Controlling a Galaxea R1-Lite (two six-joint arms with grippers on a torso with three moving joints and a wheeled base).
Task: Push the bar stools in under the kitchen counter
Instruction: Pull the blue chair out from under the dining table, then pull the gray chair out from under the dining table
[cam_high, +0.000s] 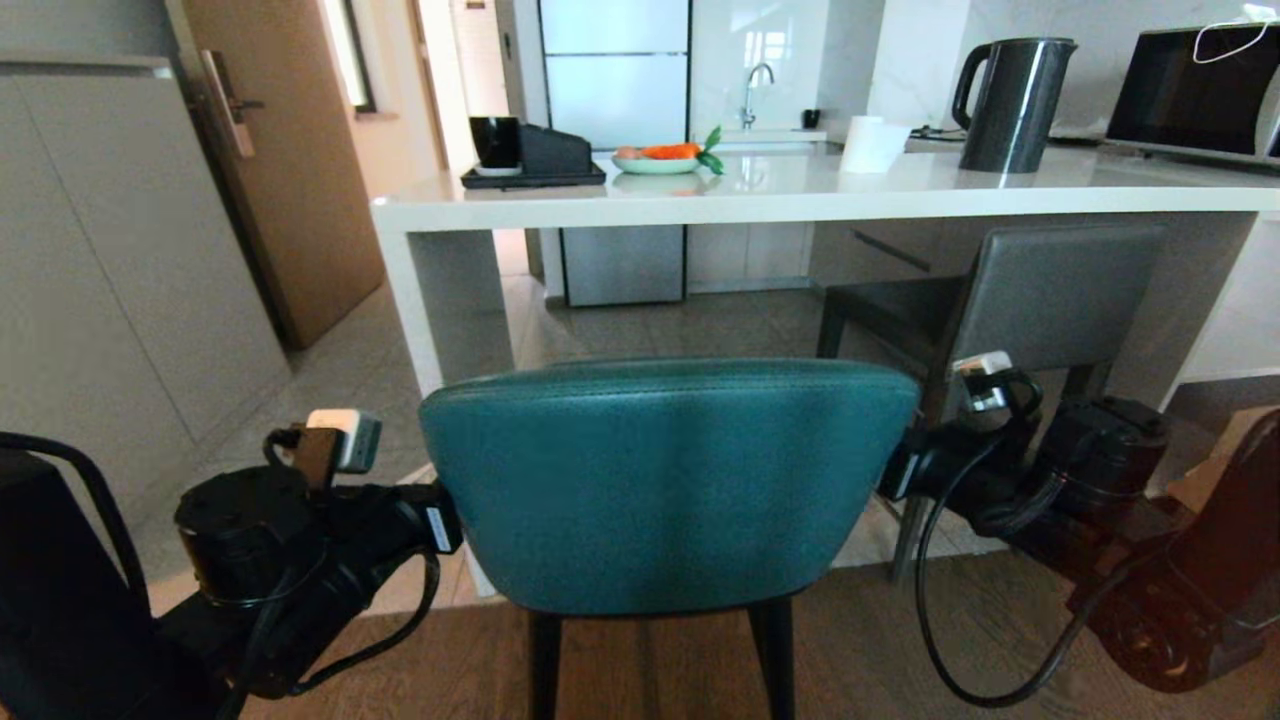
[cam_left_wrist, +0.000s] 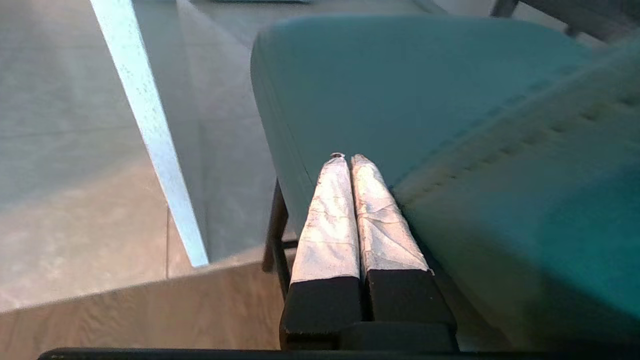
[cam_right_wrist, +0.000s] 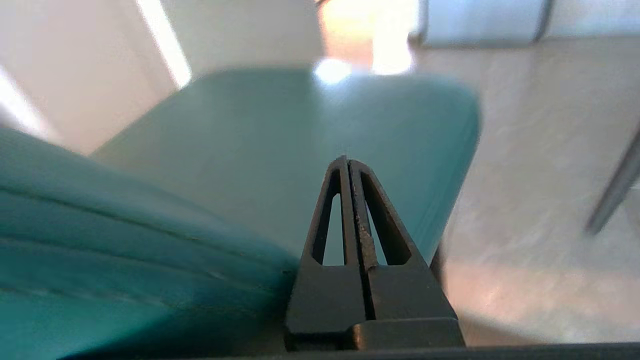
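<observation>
Left gripper (cam_left_wrist: 348, 159) closed, fingers pressed together, empty, lying along the left side edge of the teal stool (cam_high: 665, 480) back; its tips reach over the seat. Right gripper (cam_right_wrist: 348, 162) also closed, holding nothing, against the right side edge of the same back. Teal stool sits between both grippers, not yet under the kitchen counter (cam_high: 800, 195); open tiled floor ahead of the tips up to the counter's white side panel (cam_high: 420, 300). Grey stool (cam_high: 1040, 300) ahead-right of the right gripper, partly under the counter. Kettle (cam_high: 1010, 105), tray (cam_high: 533, 175), fruit plate (cam_high: 655, 160) on top. Wood floor under the robot, tile beyond.
</observation>
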